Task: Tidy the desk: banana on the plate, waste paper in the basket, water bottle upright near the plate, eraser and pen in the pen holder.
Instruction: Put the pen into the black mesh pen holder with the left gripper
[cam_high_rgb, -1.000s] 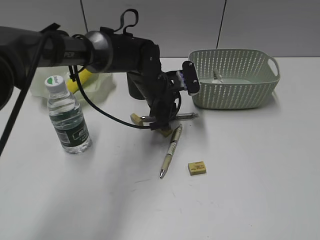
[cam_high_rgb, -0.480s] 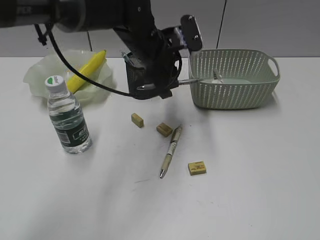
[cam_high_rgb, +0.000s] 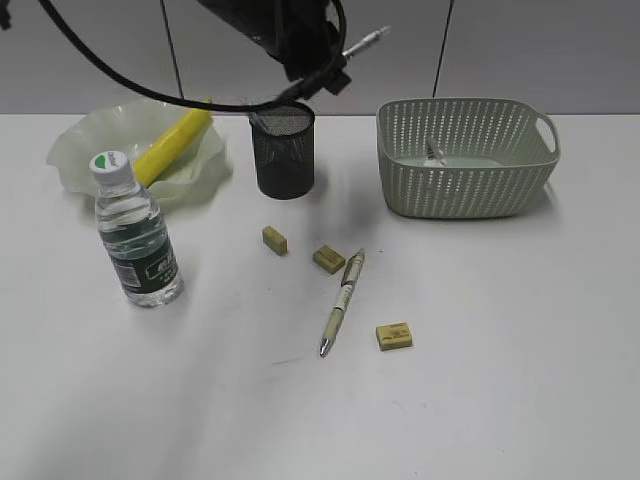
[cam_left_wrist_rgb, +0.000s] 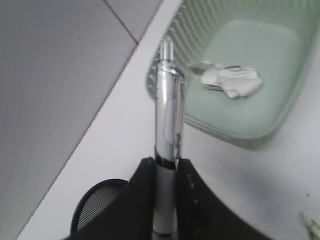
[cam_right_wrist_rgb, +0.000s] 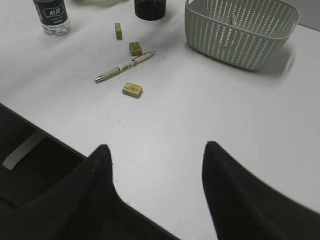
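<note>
Currently, a silver pen (cam_left_wrist_rgb: 169, 125) is clamped between the closed jaws of the left end effector (cam_left_wrist_rgb: 167, 175), raised above the black mesh pen holder (cam_high_rgb: 284, 150). A second pen (cam_high_rgb: 340, 302) lies on the bench (cam_high_rgb: 500, 350) among three erasers (cam_high_rgb: 394, 335). The right end effector (cam_right_wrist_rgb: 156, 165) hangs open and empty above the bench.

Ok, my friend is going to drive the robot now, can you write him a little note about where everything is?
Left pincer: shut on a silver pen, held high above the pen holder.
Right pincer: open, empty, hanging over the desk.
Done: banana on the plate; waste paper in the basket; water bottle upright near the plate.
Left: drop the held pen into the holder, then put in the second pen and the three erasers, all lying on the desk.
</note>
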